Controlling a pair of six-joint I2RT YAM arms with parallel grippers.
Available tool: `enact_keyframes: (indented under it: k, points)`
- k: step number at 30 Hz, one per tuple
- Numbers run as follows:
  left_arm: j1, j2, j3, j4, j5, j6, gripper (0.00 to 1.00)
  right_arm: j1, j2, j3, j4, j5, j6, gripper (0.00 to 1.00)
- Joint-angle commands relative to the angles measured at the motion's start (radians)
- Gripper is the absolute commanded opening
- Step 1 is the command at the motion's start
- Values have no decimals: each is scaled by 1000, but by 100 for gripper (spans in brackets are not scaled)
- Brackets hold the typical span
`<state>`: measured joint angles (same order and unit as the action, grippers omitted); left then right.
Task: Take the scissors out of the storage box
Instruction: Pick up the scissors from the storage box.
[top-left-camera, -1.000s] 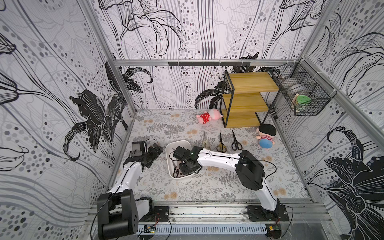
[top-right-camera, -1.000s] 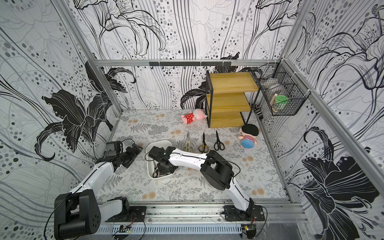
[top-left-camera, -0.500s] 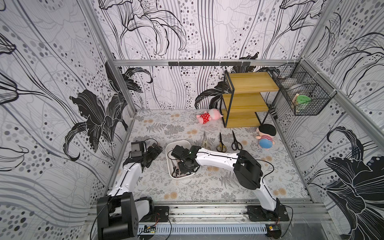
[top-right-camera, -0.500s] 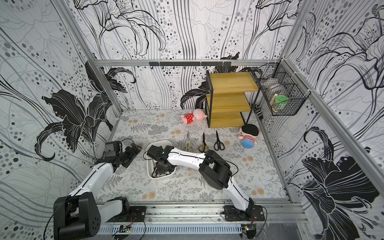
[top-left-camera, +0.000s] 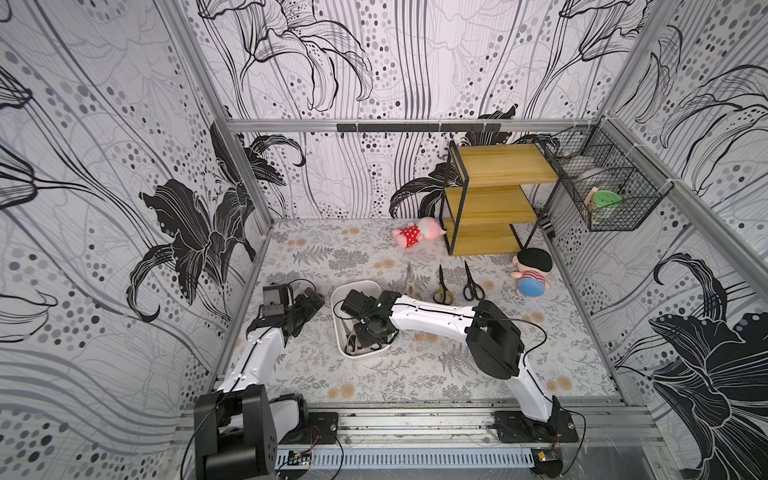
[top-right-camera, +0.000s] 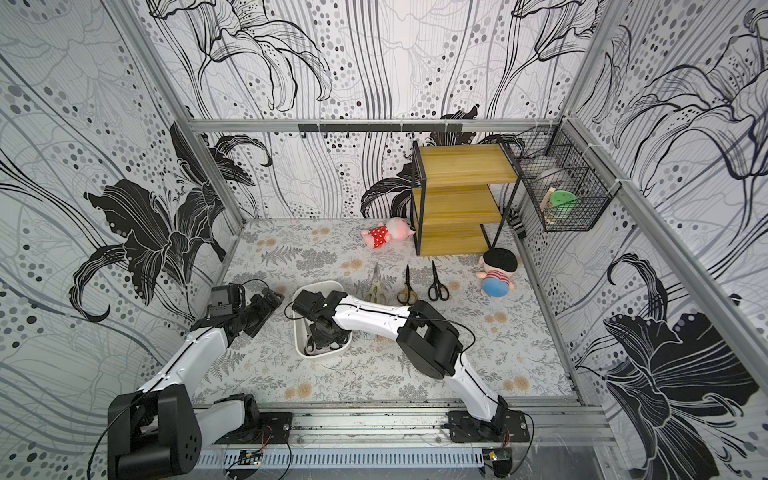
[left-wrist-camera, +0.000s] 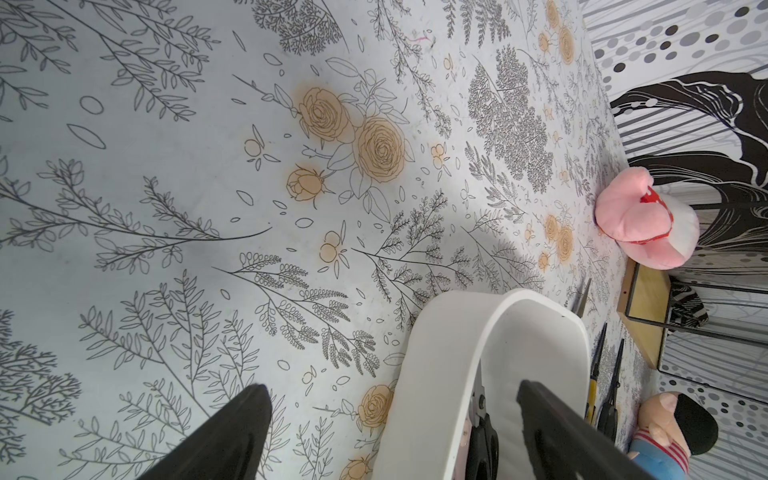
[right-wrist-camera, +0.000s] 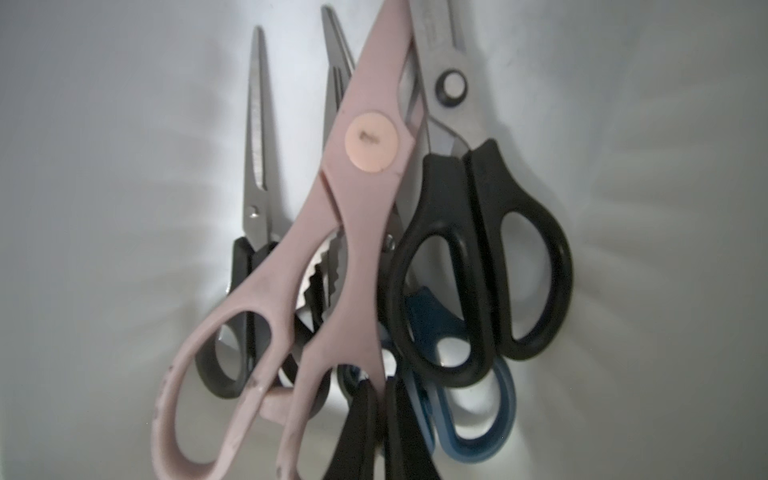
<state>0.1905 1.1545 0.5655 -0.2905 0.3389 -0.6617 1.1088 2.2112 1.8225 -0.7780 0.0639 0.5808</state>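
The storage box (top-left-camera: 358, 286) (top-right-camera: 318, 285), a shallow white tub, sits left of the table's middle. My right gripper (top-left-camera: 366, 332) (top-right-camera: 322, 332) reaches down into it. In the right wrist view several scissors lie piled on the box floor (right-wrist-camera: 124, 166): a pinkish-beige pair (right-wrist-camera: 370, 166) on top, a large black pair (right-wrist-camera: 478, 249), a blue-handled pair (right-wrist-camera: 478, 415) and a small black pair (right-wrist-camera: 254, 166). The right gripper (right-wrist-camera: 380, 390) is shut on the pinkish pair's handle. Three more scissors (top-left-camera: 410, 282) (top-left-camera: 442, 286) (top-left-camera: 471, 284) lie on the table. My left gripper (top-left-camera: 309, 300) (left-wrist-camera: 390, 386) is open just left of the box (left-wrist-camera: 440, 374).
A wooden shelf (top-left-camera: 494, 199) stands at the back right, with a pink doll (top-left-camera: 415, 235) to its left and a black-haired doll (top-left-camera: 532, 274) in front of it. A black wire basket (top-left-camera: 602, 195) hangs on the right wall.
My right gripper has closed its fingers and shifted a little further left inside the box. The left arm has not moved.
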Motion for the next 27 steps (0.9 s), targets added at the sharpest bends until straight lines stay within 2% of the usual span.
enact_keyframes:
  k: [1, 21, 27]
  points:
    - [-2, 8, -18, 74, -1, -13, 97, -5, -31, 68, -36, -2, -48, 0]
    - [-2, -15, 0, 39, -54, 5, 97, -32, -76, 61, 10, -149, -151, 0]
    - [-2, -12, -3, 41, -54, 2, 97, -32, -133, -13, 6, -165, -167, 0]
